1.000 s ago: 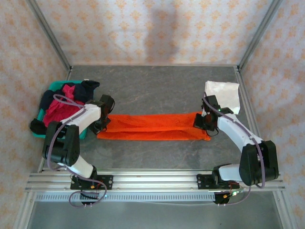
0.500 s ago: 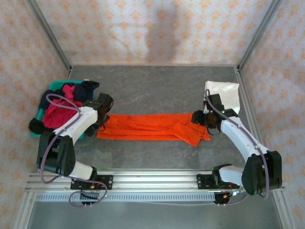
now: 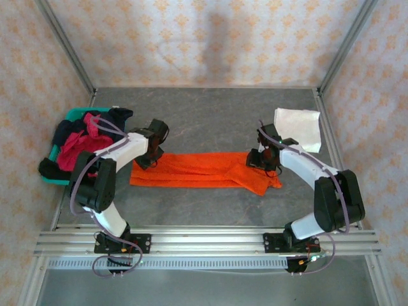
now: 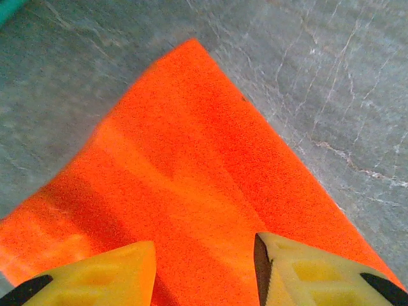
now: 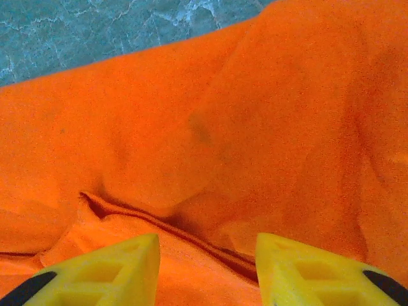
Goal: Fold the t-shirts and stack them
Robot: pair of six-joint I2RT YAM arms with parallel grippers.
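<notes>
The orange t-shirt (image 3: 191, 171) lies folded into a long strip across the middle of the table; its right end (image 3: 262, 182) is rumpled. My left gripper (image 3: 148, 159) hovers over the strip's left end, jaws open, with orange cloth (image 4: 191, 159) under the gap (image 4: 204, 258). My right gripper (image 3: 257, 159) is over the right end, also open (image 5: 207, 258), above a creased fold of the orange cloth (image 5: 191, 121). A white t-shirt (image 3: 298, 126) lies folded at the back right. Crimson (image 3: 75, 145) and dark (image 3: 118, 118) t-shirts are heaped at the left.
The heap sits in a teal basket (image 3: 71, 115) at the table's left edge. Metal frame posts stand at the back corners and a rail runs along the near edge. Bare grey table (image 3: 210, 121) lies behind the orange strip.
Both grippers have opened and let go of the orange strip's ends, then moved inward over it. The strip's right end has dropped and rumpled.
</notes>
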